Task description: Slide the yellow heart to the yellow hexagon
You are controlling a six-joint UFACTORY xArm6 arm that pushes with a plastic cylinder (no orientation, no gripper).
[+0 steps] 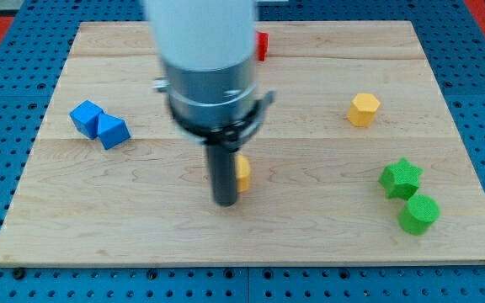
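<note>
Nearest the tabletop's (141, 244) bottom edge, towards its bottom right corner, stands one green cylinder (418, 214). Just above it, close enough that contact cannot be ruled out, is one green star (401, 178). Both sit close to the right edge.

Near the middle of the tabletop, somewhat below centre, my tip (226, 200) rests on the surface. Directly against its right side shows a narrow strip of the yellow heart (243, 172); the rod covers most of the block, so its shape cannot be confirmed here. The tip appears to touch it or stand just beside it. There is no pincer on this arm, only the rod, so no open or closed state applies.

Towards the left edge, at mid height, two blue blocks lie touching: a blue cube (85, 117) and, just lower right of it, a second blue block (112, 131).

Towards the right edge, at about the same depth, stands the yellow hexagon (364, 109), well apart from the yellow heart. The wood between the two is bare; the green pair lies below that line.

Farthest, at the top edge near its middle, one red block (261, 45) is partly hidden behind the arm's body.

Count: two green, two blue, two yellow, one red.
</note>
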